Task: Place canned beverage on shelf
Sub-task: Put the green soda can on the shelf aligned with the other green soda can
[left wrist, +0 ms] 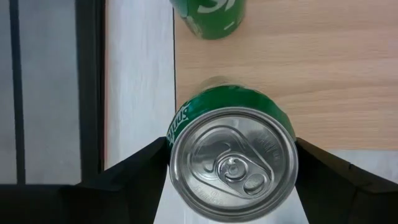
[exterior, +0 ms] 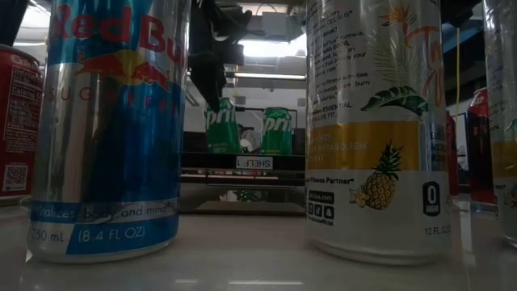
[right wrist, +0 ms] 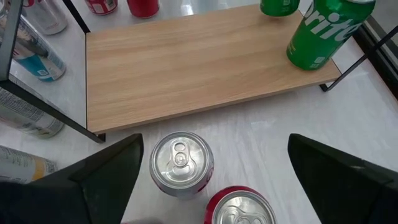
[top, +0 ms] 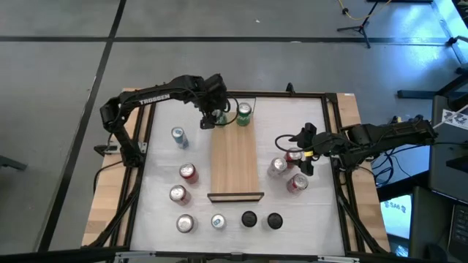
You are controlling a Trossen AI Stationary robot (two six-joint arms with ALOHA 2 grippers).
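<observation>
While the left gripper (top: 213, 117) grasps a green aluminium can (left wrist: 231, 149) between its fingers at the far corner of the long light-wood shelf (top: 235, 164), beside another green can (top: 243, 112), the placing step seems nearly done, so next it should release, and the right gripper (top: 301, 155) hovers spread wide over a red can (right wrist: 180, 164) on the white table (top: 307, 219).

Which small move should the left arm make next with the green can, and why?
Probably lower it a little and release. The left gripper holds a green can between its jaws over the far corner of the shelf, beside the second green can already standing there. Whether its base touches the wood cannot be told. The right gripper hangs open over red cans.
</observation>
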